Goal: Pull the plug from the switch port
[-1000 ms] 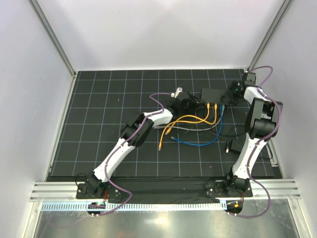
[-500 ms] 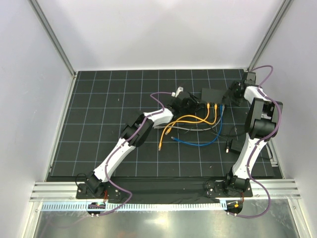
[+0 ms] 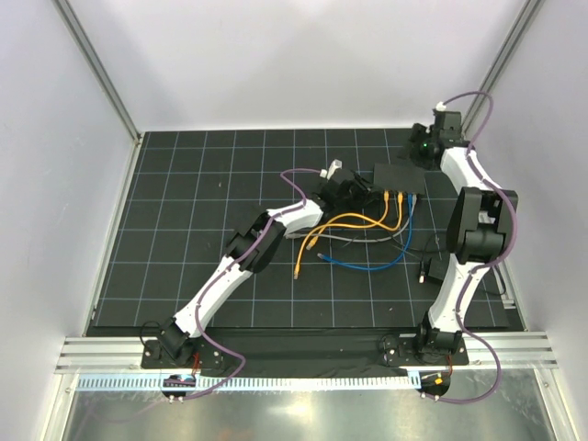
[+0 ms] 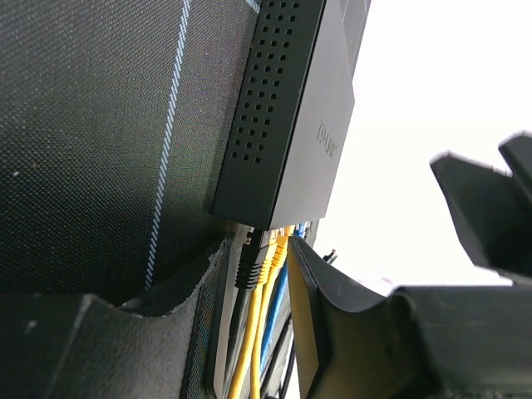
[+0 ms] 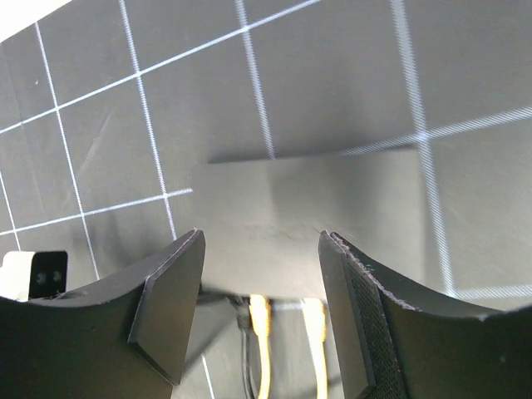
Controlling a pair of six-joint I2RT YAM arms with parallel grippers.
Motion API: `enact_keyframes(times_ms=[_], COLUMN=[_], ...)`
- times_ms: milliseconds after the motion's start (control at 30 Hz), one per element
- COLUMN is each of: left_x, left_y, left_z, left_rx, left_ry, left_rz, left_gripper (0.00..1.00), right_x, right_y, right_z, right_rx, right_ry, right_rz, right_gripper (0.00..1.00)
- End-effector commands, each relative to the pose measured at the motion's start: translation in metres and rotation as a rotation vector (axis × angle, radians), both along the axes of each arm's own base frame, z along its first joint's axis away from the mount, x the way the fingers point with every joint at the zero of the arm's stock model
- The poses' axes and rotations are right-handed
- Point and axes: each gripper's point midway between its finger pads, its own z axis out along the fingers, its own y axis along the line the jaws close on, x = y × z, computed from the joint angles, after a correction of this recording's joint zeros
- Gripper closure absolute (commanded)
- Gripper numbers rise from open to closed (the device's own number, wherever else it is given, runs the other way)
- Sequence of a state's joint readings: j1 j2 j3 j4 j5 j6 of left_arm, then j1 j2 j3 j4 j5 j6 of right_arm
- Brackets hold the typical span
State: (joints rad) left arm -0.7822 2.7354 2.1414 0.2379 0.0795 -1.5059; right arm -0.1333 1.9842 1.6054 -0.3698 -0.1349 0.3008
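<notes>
The switch [image 3: 398,175] is a flat black box on the black grid mat, with its sockets on the near edge. Yellow [image 3: 393,196], blue and dark plugs sit in them. My left gripper [image 3: 358,190] is at the switch's left end. In the left wrist view [image 4: 256,249] its jaws stand narrowly apart, open around the black plug [image 4: 249,264], with the yellow plugs [image 4: 274,248] seen beyond. My right gripper [image 3: 418,154] hovers open above the switch's far right. In the right wrist view [image 5: 262,249] the switch [image 5: 307,208] lies below its jaws, untouched.
Loose yellow [image 3: 344,220], blue [image 3: 367,265] and grey cables trail over the mat toward the near side. A small black block [image 3: 434,271] lies by the right arm. White walls and metal posts close in the back and sides.
My right gripper has lifted off the switch's right end and swung up and back toward the far wall. The left arm and the switch have not moved.
</notes>
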Motion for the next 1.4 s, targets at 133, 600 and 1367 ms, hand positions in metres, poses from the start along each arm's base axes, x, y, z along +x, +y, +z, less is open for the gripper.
enact_keyframes(times_ms=[133,600,1367], left_x=[-0.009,-0.006,-0.012], left_y=[0.007,0.008,0.014], left_z=[-0.054,-0.066,-0.078], left_rx=[0.128,0.123,0.085], left_ry=[0.042,0.065,0.109], left_rz=[-0.004,0.023,-0.007], left_gripper=[0.65,0.72,1.00], right_x=[0.020,0.015,0.004], right_y=[0.005,0.008,0.006], right_z=[-0.026,-0.061,-0.087], right_rx=[0.013,0.026,0.017], right_ry=[0.020,0.105,0.177], right_rz=[0.032,0.033,0.008], right_gripper=[0.36,0.40,0.45])
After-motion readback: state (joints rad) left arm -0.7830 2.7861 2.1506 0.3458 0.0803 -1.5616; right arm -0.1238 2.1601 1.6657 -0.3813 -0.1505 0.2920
